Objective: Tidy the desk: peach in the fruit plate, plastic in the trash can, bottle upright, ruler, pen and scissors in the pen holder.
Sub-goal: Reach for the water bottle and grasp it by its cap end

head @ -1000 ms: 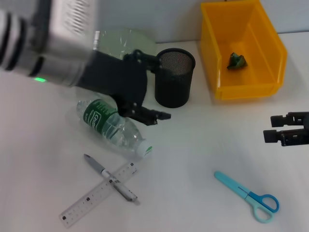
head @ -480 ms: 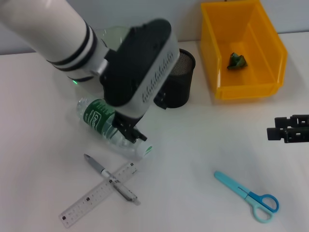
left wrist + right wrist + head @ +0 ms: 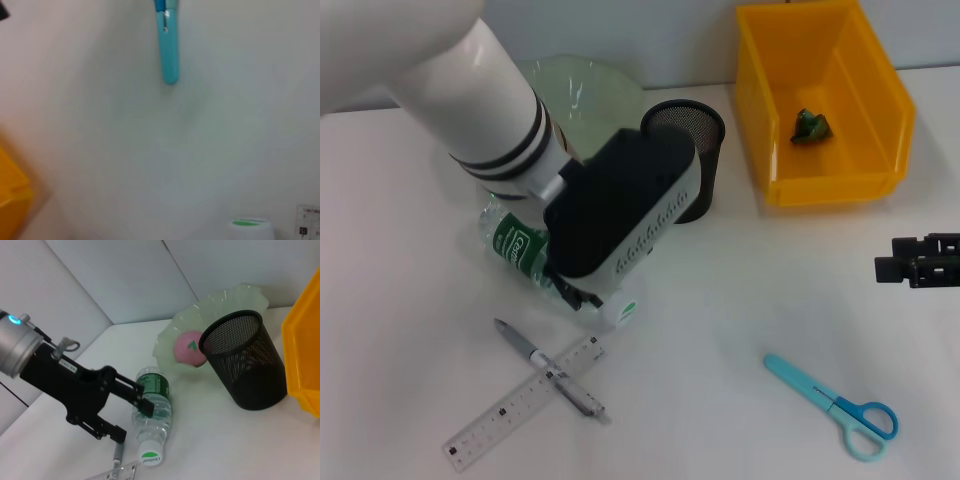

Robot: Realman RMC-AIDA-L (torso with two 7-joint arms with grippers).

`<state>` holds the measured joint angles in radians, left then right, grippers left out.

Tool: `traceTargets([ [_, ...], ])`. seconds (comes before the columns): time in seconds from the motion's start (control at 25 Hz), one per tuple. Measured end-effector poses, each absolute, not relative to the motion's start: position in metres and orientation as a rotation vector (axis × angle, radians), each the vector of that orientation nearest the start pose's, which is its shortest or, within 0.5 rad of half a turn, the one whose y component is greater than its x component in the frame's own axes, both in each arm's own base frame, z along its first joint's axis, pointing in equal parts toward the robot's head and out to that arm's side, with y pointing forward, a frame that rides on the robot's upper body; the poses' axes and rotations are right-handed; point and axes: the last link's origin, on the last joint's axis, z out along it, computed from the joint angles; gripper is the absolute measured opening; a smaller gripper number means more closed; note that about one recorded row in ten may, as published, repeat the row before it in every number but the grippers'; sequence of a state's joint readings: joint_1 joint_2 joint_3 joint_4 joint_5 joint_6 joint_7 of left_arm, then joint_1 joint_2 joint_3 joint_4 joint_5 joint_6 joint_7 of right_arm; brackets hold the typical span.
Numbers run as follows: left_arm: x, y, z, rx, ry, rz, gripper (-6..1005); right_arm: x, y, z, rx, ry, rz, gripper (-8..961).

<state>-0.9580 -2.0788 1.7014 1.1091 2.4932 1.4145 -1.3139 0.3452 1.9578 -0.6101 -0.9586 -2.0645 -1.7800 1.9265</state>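
Left gripper [image 3: 127, 410] hung open, fingers above the bottle [image 3: 151, 412], not yet clamped. Bottle lay on its side by the pen holder [image 3: 685, 170]. Right gripper [image 3: 920, 265] parked aside; its state unclear.

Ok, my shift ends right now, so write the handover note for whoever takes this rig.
Left gripper: open, jaws above the lying bottle, not yet closed on it.
Right gripper: parked at the table's right edge.
Done: peach in the fruit plate; green plastic in the yellow trash can.
Left: stand the bottle upright; pen, lying across the ruler, and scissors all go into the empty pen holder.
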Motion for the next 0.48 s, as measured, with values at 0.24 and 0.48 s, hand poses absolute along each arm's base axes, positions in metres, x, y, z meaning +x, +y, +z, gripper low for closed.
traceTargets([
  [0.24,-0.091,0.367,-0.084,-2.763,1.509,0.859,785,0.311,0.287,0.100,-2.536,1.220,0.571,794],
  [0.48,-0.101,0.370,-0.096,-2.746,1.514,0.896,782,0.311,0.285,0.097,-2.538,1.222,0.577,794],
])
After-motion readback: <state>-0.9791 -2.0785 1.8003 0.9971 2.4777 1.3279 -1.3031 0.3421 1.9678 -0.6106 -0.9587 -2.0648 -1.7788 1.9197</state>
